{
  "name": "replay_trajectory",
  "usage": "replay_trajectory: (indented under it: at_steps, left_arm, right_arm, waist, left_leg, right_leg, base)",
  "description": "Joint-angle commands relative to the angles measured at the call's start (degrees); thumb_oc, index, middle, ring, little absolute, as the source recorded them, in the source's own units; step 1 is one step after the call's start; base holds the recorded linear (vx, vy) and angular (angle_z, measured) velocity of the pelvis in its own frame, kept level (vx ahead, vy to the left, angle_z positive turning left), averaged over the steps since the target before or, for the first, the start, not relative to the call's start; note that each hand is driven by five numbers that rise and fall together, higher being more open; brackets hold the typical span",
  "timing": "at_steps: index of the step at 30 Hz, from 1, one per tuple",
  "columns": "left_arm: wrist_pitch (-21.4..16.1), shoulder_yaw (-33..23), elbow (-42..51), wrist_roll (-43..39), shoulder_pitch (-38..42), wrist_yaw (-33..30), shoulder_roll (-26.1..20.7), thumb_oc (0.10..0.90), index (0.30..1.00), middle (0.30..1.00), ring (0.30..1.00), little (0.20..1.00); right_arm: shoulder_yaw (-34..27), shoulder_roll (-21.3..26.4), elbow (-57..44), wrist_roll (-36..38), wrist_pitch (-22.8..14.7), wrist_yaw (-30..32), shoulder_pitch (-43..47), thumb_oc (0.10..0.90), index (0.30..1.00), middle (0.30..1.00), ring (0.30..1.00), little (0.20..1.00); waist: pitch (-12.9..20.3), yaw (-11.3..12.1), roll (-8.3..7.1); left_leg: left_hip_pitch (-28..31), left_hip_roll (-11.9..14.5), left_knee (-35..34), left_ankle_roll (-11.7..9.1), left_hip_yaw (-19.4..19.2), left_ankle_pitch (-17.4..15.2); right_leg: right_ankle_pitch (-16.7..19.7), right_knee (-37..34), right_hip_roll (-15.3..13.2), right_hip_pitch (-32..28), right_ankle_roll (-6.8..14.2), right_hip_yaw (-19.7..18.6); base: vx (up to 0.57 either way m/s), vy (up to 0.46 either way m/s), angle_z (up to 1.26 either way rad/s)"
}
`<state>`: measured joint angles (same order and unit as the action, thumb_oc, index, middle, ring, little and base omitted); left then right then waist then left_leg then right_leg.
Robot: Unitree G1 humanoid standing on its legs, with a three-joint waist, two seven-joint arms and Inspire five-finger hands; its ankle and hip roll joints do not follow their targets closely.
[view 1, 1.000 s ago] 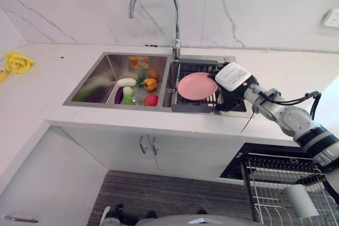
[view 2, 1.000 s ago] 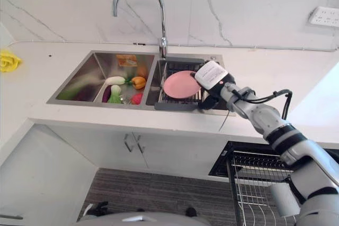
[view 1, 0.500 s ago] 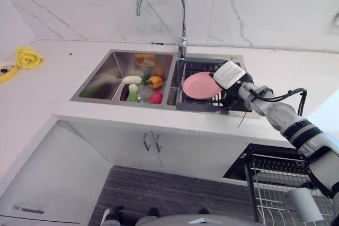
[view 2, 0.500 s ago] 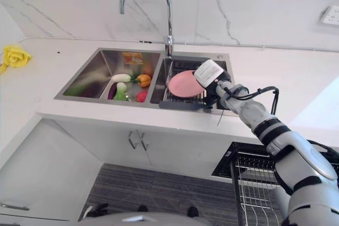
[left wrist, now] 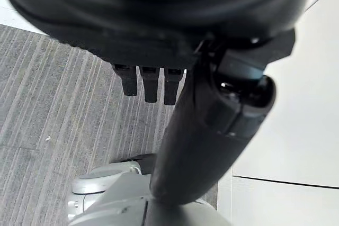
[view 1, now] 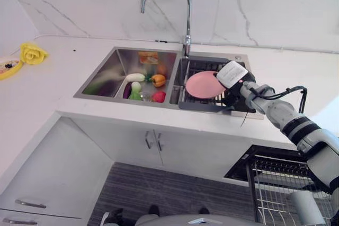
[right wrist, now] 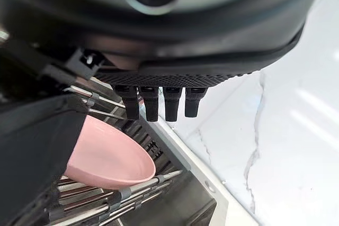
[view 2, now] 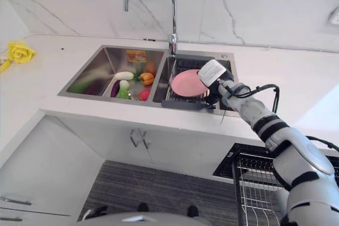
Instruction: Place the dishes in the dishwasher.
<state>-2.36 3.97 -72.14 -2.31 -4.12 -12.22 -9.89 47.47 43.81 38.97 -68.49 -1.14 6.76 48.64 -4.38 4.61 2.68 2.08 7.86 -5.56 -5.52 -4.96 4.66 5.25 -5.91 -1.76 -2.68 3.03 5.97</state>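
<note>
Fingers (right wrist: 159,101) of your right hand (view 1: 233,78) point out straight above the pink plate (view 1: 204,84), with the thumb beside its rim, gripping nothing that shows. The plate leans in the dark rack (view 1: 204,104) in the sink's (view 1: 106,72) right basin. Your left hand (left wrist: 159,51) hangs relaxed and empty over the floor (left wrist: 47,109).

Both eye views look down from the head at the sink (view 1: 132,72), mid-frame. Each wrist view looks along its fingers: left at floor, right close on the pink plate (right wrist: 108,154).
</note>
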Motion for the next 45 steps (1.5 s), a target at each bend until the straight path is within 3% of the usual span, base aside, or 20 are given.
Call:
replay_trajectory:
  at_steps: [1,15,24,25,26,27,28,45]
  left_arm:
    - [-1.08,4.21,-1.22,-1.32,3.77,-1.07,-3.45,0.800,0.900,0.900,0.900,0.900]
    - [-1.93,5.82,-1.15,-2.88,3.81,-1.37,-3.47,0.800,0.900,0.900,0.900,0.900]
    - [-2.59,7.29,-1.05,-3.60,4.42,-2.12,-2.90,0.800,0.900,0.900,0.900,0.900]
    - [-2.59,7.32,-1.06,-3.60,4.41,-2.12,-2.90,0.800,0.900,0.900,0.900,0.900]
    - [-2.63,7.51,-1.18,-3.60,4.48,-2.36,-2.83,0.800,0.900,0.900,0.900,0.900]
    - [-2.65,7.65,-1.35,-3.59,4.55,-2.35,-2.89,0.800,0.900,0.900,0.900,0.900]
    - [-2.65,7.86,-1.48,-3.55,4.59,-2.34,-2.91,0.800,0.900,0.900,0.900,0.900]
    - [-3.41,9.39,-1.29,-4.17,5.58,-3.35,-2.62,0.800,0.900,0.900,0.900,0.900]
  right_arm:
    - [2.54,-1.96,5.36,-1.41,5.31,3.37,12.08,0.800,0.900,0.900,0.900,0.900]
    - [3.85,-3.31,13.57,-0.04,7.44,6.50,14.25,0.800,0.900,0.900,0.900,0.900]
    - [1.68,-5.18,20.21,1.10,10.53,11.35,10.88,0.800,0.900,0.900,0.900,0.900]
    - [1.68,-5.20,20.30,1.13,10.53,11.45,10.86,0.753,0.829,0.829,0.829,0.829]
    - [1.08,-5.20,20.83,1.31,10.97,12.89,10.21,0.547,0.521,0.521,0.521,0.521]
    - [1.09,-5.17,20.95,1.41,10.92,13.51,9.98,0.493,0.439,0.439,0.439,0.439]
    - [1.10,-4.79,20.53,1.35,10.96,14.44,9.98,0.400,0.300,0.300,0.300,0.300]
    - [0.67,-0.67,14.90,3.44,12.08,20.96,13.83,0.400,0.300,0.300,0.300,0.300]
  waist:
    - [-1.53,1.84,-4.77]
    - [-2.23,3.98,-3.45]
    - [-1.96,5.59,-2.35]
    - [-1.93,5.58,-2.35]
    - [-1.98,5.97,-2.10]
    - [-1.99,6.13,-1.96]
    - [-2.01,6.29,-1.79]
    - [-2.41,6.90,0.04]
  left_leg:
    - [2.70,-1.33,0.56,-1.14,0.45,-3.75]
    - [0.51,-2.04,0.56,-1.35,3.56,-2.85]
    - [-1.07,-2.73,0.56,-1.66,6.20,-2.40]
    - [-1.10,-2.73,0.56,-1.67,6.24,-2.39]
    - [-1.35,-2.87,0.56,-1.70,6.64,-2.29]
    - [-1.50,-2.92,0.56,-1.75,6.84,-2.22]
    - [-1.72,-2.92,0.56,-1.81,7.14,-2.11]
    - [-4.15,-3.81,0.56,-2.22,8.89,-1.26]
  right_leg:
    - [-5.11,2.66,-5.67,-3.21,5.29,-1.34]
    - [-5.36,2.29,-6.03,-3.41,5.14,1.48]
    - [-5.76,1.83,-6.38,-4.11,5.10,4.34]
    - [-5.77,1.83,-6.37,-4.10,5.10,4.38]
    - [-5.82,1.75,-6.36,-4.19,5.10,4.82]
    - [-5.85,1.68,-6.38,-4.26,5.11,4.96]
    - [-5.88,1.63,-6.42,-4.24,5.14,5.18]
    - [-6.08,1.28,-7.05,-3.54,5.27,7.01]
  base:
    - [0.00,-0.006,0.09]
    - [0.01,-0.010,0.14]
    - [0.00,-0.011,0.13]
    - [0.00,-0.009,0.09]
    - [0.00,-0.010,0.10]
    - [-0.01,-0.012,0.11]
    - [-0.01,-0.002,0.08]
    - [0.00,-0.003,0.10]
